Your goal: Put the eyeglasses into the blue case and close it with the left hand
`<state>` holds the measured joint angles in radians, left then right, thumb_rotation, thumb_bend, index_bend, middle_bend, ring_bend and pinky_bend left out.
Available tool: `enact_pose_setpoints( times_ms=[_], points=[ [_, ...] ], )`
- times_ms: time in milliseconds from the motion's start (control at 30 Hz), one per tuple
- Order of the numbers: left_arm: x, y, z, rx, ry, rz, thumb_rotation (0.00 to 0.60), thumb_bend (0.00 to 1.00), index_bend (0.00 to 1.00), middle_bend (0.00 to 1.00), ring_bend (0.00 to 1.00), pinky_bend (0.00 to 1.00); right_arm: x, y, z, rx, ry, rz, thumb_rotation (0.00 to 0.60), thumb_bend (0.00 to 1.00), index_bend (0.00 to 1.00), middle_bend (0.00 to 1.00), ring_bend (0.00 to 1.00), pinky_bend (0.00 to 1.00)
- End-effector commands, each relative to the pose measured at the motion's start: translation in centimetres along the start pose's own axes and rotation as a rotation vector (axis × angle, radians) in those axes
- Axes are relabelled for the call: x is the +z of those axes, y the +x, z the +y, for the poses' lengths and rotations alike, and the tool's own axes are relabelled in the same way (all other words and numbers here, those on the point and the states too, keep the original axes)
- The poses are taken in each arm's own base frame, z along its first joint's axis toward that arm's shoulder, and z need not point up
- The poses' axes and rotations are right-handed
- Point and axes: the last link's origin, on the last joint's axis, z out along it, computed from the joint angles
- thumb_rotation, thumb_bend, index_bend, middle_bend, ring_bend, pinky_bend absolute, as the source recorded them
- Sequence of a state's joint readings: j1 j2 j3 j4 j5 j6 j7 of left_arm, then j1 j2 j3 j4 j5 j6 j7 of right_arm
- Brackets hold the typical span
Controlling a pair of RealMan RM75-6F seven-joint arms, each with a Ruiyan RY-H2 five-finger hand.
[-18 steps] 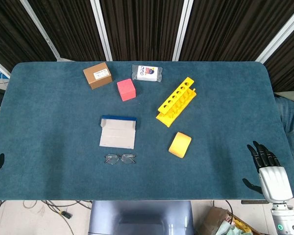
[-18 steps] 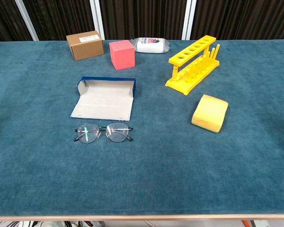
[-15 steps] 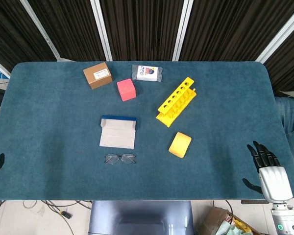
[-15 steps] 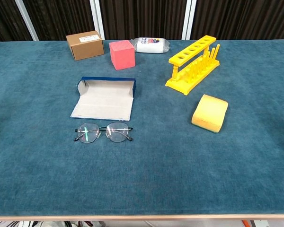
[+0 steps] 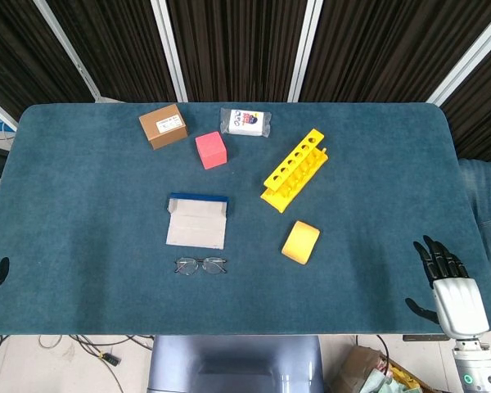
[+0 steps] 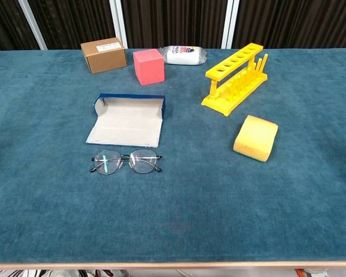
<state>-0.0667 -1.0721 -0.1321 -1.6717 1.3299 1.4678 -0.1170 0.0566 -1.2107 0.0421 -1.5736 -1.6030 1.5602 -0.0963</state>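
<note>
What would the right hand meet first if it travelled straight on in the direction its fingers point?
The right hand points toward the table's far edge along the right side. That strip of table looks bare, so the way seems free; the yellow sponge and yellow rack lie well to its left.

— What do we have behind the table (image 5: 82,196)?

— We see dark ribbed wall panels (image 5: 237,49) split by slanting white strips (image 5: 170,49).

— And underneath?

— We make out a pale floor with loose cables (image 5: 90,348) along the near edge. The teal cloth top looks evenly lit to us, without hard shadows.
</note>
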Motion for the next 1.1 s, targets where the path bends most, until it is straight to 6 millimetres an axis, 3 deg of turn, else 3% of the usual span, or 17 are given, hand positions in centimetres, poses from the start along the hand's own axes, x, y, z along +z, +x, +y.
enact_pose_setpoints(
  times_ms=[33,533,700,900,1100],
  points=[
    [0.0,0.0,0.0,-0.001,0.001,0.0,0.6,0.38,0.01,0.0,0.0,0.0,0.0,0.0,0.0,-0.002,0.002,0.001,0.6,0.11,0.0,0.0,0.09,0.19],
    [0.0,-0.3,0.2,0.017,-0.008,-0.01,0.6,0.31,0.04,0.0,0.0,0.0,-0.1,0.0,-0.1,0.003,-0.001,-0.005,0.6,0.11,0.0,0.0,0.09,0.19],
    [0.6,-1.3,1.2,0.007,-0.064,-0.107,0.6,0.31,0.07,0.0,0.0,0.0,0.0,0.0,-0.1,0.007,-0.006,-0.005,0.6,0.12,0.0,0.0,0.09,0.19],
    [3.6,-1.4,5.0,0.04,-0.187,-0.203,0.6,0.31,0.1,0.0,0.0,0.0,0.1,-0.2,-0.2,0.01,-0.002,-0.013,0.6,0.11,0.0,0.0,0.09,0.19],
    [6.8,-2.0,10.2,0.045,-0.258,-0.361,0.6,0.31,0.15,0.0,0.0,0.0,0.1,-0.1,-0.1,0.009,-0.006,-0.011,0.6,0.12,0.0,0.0,0.09,0.19]
  ],
)
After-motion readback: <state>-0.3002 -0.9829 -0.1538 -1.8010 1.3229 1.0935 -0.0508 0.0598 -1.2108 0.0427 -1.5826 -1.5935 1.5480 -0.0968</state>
